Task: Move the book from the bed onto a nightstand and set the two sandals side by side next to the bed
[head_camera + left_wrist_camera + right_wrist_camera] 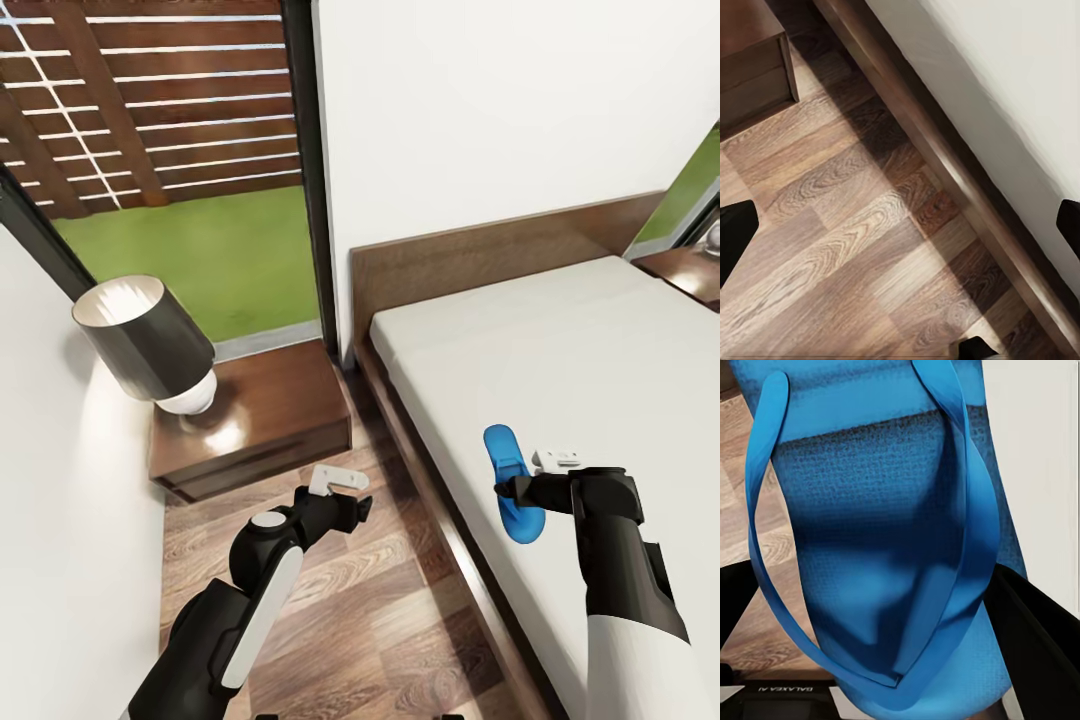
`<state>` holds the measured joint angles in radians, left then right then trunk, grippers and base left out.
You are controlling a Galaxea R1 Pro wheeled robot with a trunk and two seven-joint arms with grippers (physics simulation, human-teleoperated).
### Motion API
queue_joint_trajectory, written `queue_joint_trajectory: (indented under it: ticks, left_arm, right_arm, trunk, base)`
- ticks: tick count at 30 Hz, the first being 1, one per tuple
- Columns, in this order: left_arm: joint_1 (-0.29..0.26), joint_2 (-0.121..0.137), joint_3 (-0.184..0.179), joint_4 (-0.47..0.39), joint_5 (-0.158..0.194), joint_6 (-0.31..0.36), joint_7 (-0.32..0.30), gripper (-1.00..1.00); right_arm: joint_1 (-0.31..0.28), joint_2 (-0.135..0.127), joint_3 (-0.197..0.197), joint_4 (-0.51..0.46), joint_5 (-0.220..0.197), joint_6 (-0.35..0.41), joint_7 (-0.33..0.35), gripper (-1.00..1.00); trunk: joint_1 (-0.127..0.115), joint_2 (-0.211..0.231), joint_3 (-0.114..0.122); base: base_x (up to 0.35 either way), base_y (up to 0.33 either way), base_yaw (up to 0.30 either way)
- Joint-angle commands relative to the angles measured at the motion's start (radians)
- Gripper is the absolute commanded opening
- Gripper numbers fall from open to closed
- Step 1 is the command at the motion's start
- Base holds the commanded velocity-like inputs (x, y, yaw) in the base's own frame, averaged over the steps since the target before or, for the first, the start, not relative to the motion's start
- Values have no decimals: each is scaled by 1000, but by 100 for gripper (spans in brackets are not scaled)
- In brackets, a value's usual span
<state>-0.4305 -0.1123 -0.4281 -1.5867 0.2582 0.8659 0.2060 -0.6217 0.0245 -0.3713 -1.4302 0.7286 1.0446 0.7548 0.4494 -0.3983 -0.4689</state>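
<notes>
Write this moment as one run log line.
right pincer: shut on sandal, over bed | left pincer: open, over floor

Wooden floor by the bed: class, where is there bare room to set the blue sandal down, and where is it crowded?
Bare floor runs between the nightstand and the bed frame. The mattress top looks bare too. It is crowded on the nightstand by the lamp, and where the left gripper hangs over the floor. The right gripper holds the sandal.
</notes>
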Motion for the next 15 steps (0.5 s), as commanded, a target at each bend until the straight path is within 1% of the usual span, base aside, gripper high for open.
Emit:
queue_joint_trajectory:
  ticks: [1,7,15]
  left_arm:
    - [-1,0,-1,-1,10,5,11,100]
    - [-1,-1,-4,4,10,4,15,100]
    - [-1,-1,-4,5,9,3,17,100]
  right_arm:
    - [-1,0,-3,-1,9,3,11,-100]
    - [-1,-7,-6,-1,9,3,10,-100]
    - [-1,-10,-4,-2,9,3,9,-100]
  trunk:
    - [1,-2,0]
    - [1,-2,10]
    - [1,-2,21]
  base:
    - [0,0,-2]
    - [0,0,-1]
    - [0,0,0]
